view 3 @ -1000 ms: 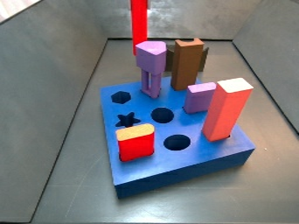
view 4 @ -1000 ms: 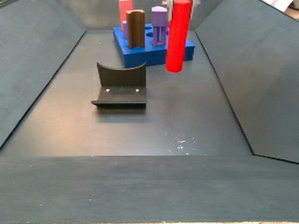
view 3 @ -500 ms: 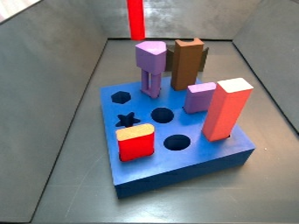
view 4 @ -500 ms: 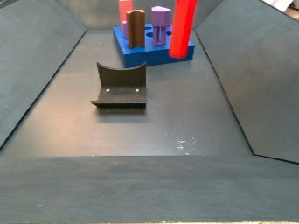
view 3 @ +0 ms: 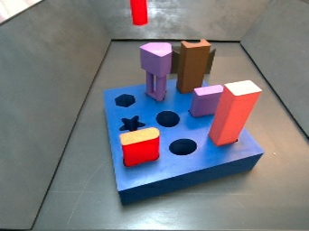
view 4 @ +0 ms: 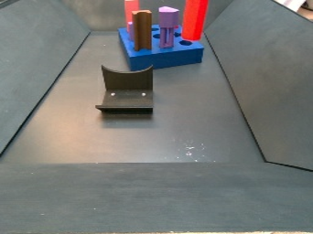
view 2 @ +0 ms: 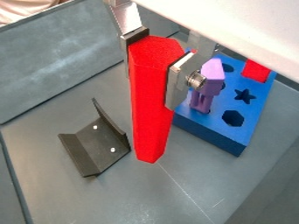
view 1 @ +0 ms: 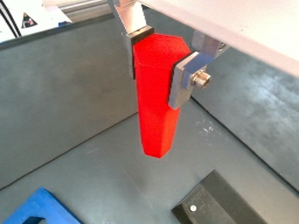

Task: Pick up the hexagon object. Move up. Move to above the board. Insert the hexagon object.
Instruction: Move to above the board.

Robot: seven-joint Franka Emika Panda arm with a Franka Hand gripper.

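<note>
Dark floor lies far below while my gripper (view 1: 163, 59) clamps the hexagon object (view 1: 156, 101) near its top; stiff, smooth, likely light.

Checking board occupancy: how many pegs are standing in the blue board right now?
5: purple-headed peg and brown block at the back, lilac block, salmon block, short red block in front. Hexagon object hangs in the gripper.
</note>
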